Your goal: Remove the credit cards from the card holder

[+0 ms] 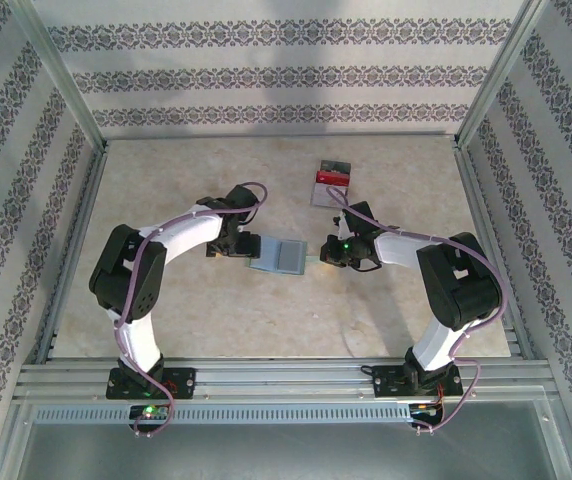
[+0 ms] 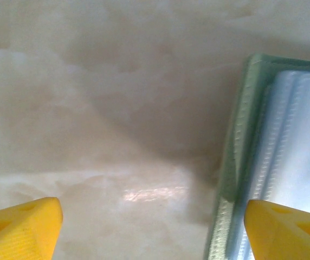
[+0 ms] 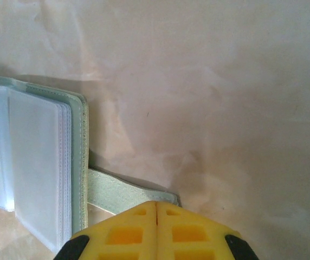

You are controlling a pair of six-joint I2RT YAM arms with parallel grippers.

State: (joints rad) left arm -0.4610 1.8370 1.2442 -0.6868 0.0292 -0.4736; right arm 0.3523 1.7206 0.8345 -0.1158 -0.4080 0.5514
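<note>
You have the card holder (image 1: 279, 256) between tools: left tool (image 2: 154, 230) spread astride its edge, right tool (image 3: 156, 233) pressed together at its strap (image 3: 120, 194).

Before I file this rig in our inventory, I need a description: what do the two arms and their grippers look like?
Both the left arm and right arm have white links, black joint housings and purple cables looped alongside. The left gripper and right gripper have yellow fingers with moulded recesses; the right one's show black outer corners.
</note>
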